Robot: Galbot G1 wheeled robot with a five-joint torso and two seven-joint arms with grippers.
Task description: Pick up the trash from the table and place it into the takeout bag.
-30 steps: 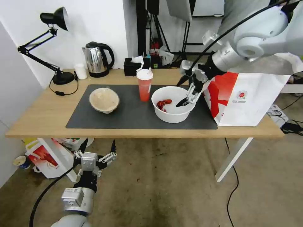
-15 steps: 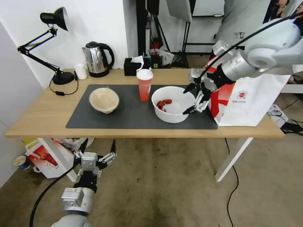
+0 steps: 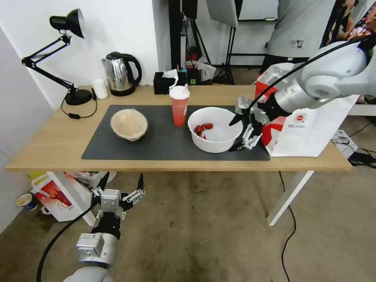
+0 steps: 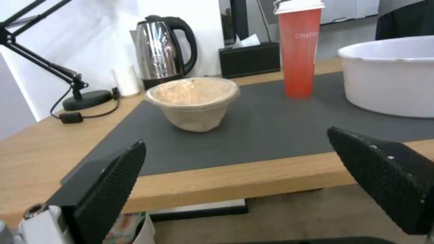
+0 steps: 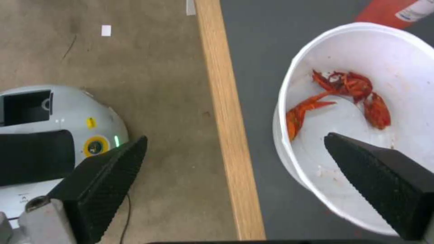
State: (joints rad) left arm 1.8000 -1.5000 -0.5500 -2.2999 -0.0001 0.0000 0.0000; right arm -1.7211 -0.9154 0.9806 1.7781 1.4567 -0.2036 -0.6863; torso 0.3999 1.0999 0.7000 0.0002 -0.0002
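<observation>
The large white bowl (image 3: 214, 133) with red scraps (image 5: 348, 84) sits on the dark mat (image 3: 164, 145) of the table (image 3: 51, 145). My right gripper (image 3: 236, 134) is open at the bowl's right rim. In the right wrist view one finger (image 5: 379, 179) hangs over the bowl's inside and the other (image 5: 104, 176) lies beyond the table edge. The red cup (image 3: 179, 105) stands just left of the bowl, and the beige paper bowl (image 3: 129, 124) farther left. The takeout bag (image 3: 309, 125) stands right of the gripper. My left gripper (image 3: 122, 180) waits open in front of the table's front edge.
A kettle (image 3: 119, 74), a small white cup (image 3: 100, 88), a desk lamp (image 3: 66, 58) and a black tissue box (image 3: 164, 83) line the table's back edge. A red-and-white carton (image 3: 58, 196) sits on the floor under the left end. Cables trail by the right leg.
My right gripper has moved down and toward the table's front right, from above the bowl's right rim to beside it. The arm has lowered, covering more of the bag's front. The left arm is still.
</observation>
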